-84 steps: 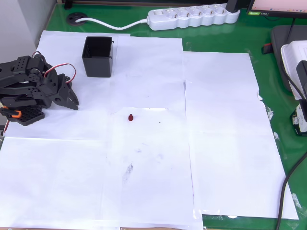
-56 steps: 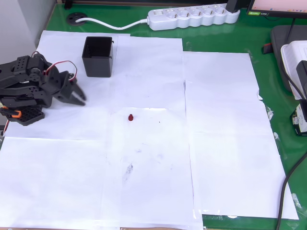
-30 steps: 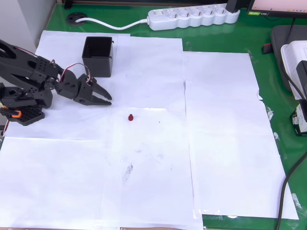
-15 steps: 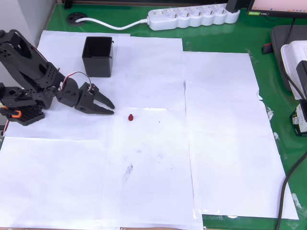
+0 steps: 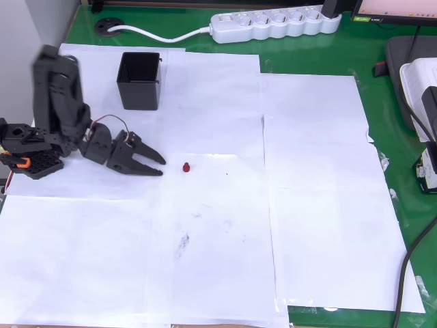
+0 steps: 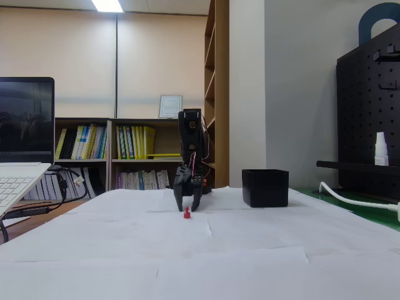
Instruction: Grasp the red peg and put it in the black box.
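Note:
The red peg is a tiny dark-red piece standing on the white paper; the fixed view shows the red peg just in front of the arm. My black gripper is open, its two fingers pointing right at the peg from a short gap to its left. In the fixed view the gripper hangs low over the paper with its fingers spread, right behind the peg. The black box stands upright at the back left, behind the gripper, and the black box appears right of the arm in the fixed view.
White paper sheets cover a green table. A white power strip with its cable lies along the far edge. Devices and cables crowd the right edge. A laptop sits at the left in the fixed view.
The arm has unfolded from its base and swung the gripper out to the right and down toward the peg. The jaws have opened. Peg and box have not moved.

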`<state>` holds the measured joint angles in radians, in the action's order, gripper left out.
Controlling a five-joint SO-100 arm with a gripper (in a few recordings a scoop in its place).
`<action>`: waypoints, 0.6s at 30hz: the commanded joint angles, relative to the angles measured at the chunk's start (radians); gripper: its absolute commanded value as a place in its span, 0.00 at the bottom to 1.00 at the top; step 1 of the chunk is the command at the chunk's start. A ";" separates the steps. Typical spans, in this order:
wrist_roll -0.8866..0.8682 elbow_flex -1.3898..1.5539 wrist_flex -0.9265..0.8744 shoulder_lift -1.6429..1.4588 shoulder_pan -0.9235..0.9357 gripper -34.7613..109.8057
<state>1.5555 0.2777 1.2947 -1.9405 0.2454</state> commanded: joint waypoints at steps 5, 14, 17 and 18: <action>0.005 0.086 0.020 -0.084 0.049 0.37; 0.048 0.074 -0.003 -0.084 0.049 0.46; 0.046 0.069 0.009 -0.092 0.018 0.46; 0.044 0.069 0.026 -0.103 0.008 0.46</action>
<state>1.5831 0.3543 1.3023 -2.0233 0.2761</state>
